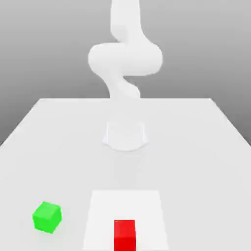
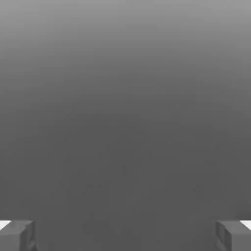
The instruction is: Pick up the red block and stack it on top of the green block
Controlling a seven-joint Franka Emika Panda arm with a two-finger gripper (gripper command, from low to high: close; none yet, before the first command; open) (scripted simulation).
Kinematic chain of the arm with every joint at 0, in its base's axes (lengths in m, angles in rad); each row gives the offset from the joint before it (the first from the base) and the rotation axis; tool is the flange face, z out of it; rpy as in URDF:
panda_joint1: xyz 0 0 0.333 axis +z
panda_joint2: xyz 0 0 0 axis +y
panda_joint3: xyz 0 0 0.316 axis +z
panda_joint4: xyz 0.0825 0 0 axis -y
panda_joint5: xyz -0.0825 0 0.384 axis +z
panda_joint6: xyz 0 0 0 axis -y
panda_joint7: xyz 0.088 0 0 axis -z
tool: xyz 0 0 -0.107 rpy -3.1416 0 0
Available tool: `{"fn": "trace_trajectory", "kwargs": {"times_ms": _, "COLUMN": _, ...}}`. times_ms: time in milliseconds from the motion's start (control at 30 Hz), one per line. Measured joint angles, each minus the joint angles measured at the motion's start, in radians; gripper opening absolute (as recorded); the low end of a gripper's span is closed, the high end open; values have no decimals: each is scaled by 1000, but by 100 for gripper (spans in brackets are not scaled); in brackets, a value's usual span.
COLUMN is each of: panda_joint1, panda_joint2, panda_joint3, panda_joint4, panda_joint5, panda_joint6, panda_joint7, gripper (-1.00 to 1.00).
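White flat table [image 1: 206, 147]: matte red cube [image 1: 124, 235] at near edge, matte green cube [image 1: 47, 216] apart toward near corner on exterior view's left; gripper [image 2: 125, 235] fingers spread wide, holding nothing.

Smooth, plain white arm [image 1: 125, 56] of rounded, bulbous segments, rising from a pale cylindrical base [image 1: 126, 135] in the exterior view. No visible markings, cables or screws. Seen from the hand camera: two blocky grey fingertips [image 2: 17, 236], square-edged, each with a white patch at its outer corner.
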State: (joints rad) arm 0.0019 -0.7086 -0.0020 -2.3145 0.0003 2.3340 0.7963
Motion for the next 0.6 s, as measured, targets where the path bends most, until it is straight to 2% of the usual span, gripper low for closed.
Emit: {"fn": "trace_trajectory", "kwargs": {"times_ms": 600, "panda_joint1": 8, "panda_joint2": 659, "panda_joint3": -10, "panda_joint4": -104, "panda_joint5": 6, "panda_joint6": 245, "panda_joint7": -29, "gripper": 0}}
